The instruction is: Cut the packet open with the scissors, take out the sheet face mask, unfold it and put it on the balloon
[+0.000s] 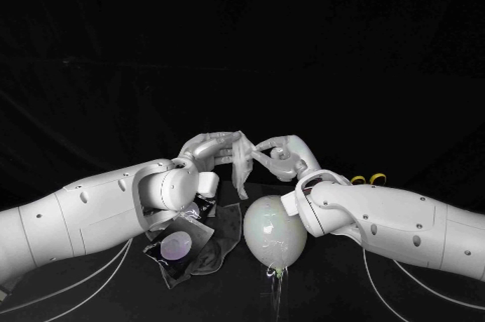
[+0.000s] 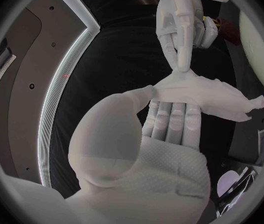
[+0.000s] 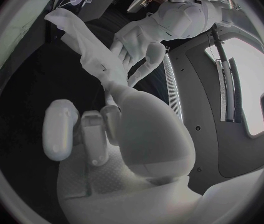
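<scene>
Left fingers (image 2: 172,122): stretched flat and close together under the mask (image 2: 206,97), which lies across them. The thumb appears to pin its near edge.
Right fingers (image 2: 183,50): one straight finger comes down on the mask's edge. The right wrist view suggests a pinch there, with the sheet trailing away from it.
Mask: out of the packet, held in the air between both hands. It is bunched and creased, not yet spread.
Left hand (image 1: 217,150): meets the right hand (image 1: 288,157) at mid-table, above the balloon.
Balloon (image 1: 272,231): at 6 o'clock of the hands, lying on the table (image 1: 333,294), knot end towards the robot. Nothing is on it.
Packet (image 1: 180,246): at 9 o'clock of the balloon, just beside it, already opened.
Scissors (image 1: 369,179): yellow handles at 2 o'clock of the balloon, partly behind the right arm.
Step in hand: unfolding, by my judgement.
Method: keep one grip fixed and draw the other along the free edge, apart and level. Pull gently, as a wet sheet is likely to cling to itself and tear.
Check: look for the face shape lying flat before lowering towards 6 o'clock.
Risk: the balloon is likely to roll at a touch, so lay the mask down without pushing sideways.
</scene>
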